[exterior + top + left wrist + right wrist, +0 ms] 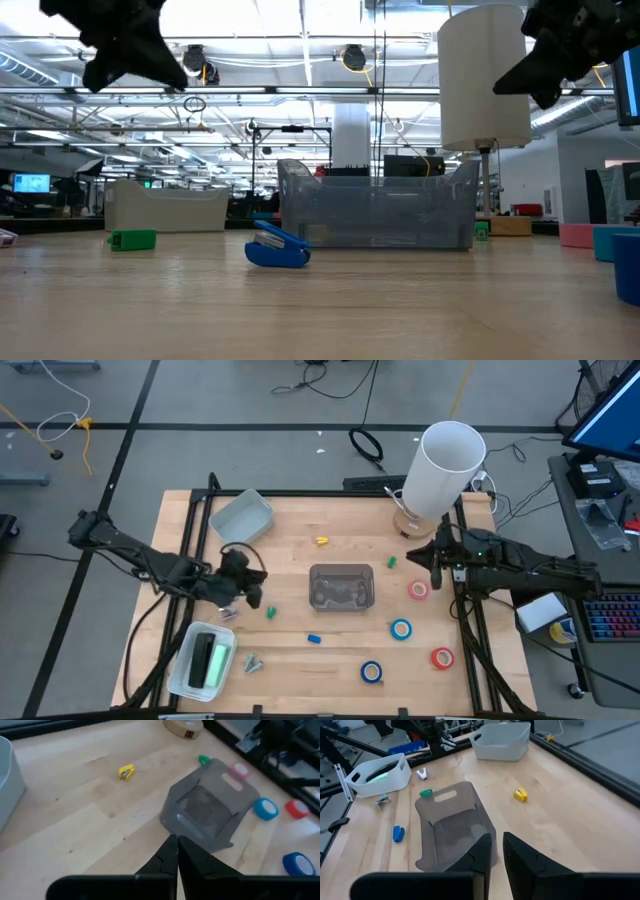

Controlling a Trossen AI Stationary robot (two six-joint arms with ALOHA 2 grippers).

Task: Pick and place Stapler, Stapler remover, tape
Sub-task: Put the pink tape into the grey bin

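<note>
A smoky clear bin (341, 586) stands at mid-table. Right of it, several tape rolls lie flat: pink (418, 590), blue (401, 628), red (442, 657) and blue (371, 672). A green stapler (210, 660) lies in the white bin (190, 678) at the near left. Two silver staple removers (227, 613) (251, 660) lie beside that bin. My left gripper (255, 582) (176, 837) hovers shut left of the clear bin, holding nothing. My right gripper (412, 557) (495, 837) hangs shut above the table's far right, also holding nothing.
A grey bin (245, 517) sits at the far left and a tall white cylinder (445, 465) on a round base at the far right. Small pieces lie scattered: yellow (322, 541), green (270, 613) (392, 561), blue (314, 639) (277, 247).
</note>
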